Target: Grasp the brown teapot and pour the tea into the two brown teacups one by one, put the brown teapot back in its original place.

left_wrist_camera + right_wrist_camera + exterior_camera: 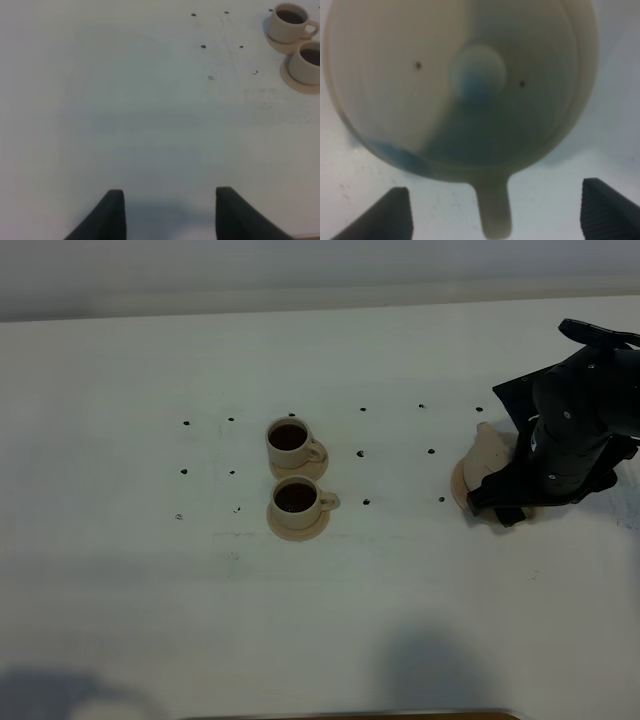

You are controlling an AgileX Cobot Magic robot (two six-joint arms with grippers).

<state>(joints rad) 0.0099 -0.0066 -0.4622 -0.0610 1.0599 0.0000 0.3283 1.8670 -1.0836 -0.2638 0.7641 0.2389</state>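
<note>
The white bench (pixel 330 620) fills every view, marked with a scatter of small dark dots. On the right side of the exterior high view the right arm's black bulk crouches over the brown teapot (pixel 490 452), which sits on its wide tan saucer (pixel 461 485); only the pot's spout side and part of the saucer's edge show past the arm. In the right wrist view the teapot (pixel 465 85) is seen from above, lid knob at the middle, its handle lying between the two fingers of the right hand (pixel 495 210), which stand wide apart and clear of it. The left hand (pixel 170 212) hangs over bare bench with its fingers also spread, holding nothing. Near the bench's middle, well away from the teapot, the two brown teacups (pixel 288 441) stand close together on their small saucers, both dark with tea.
</note>
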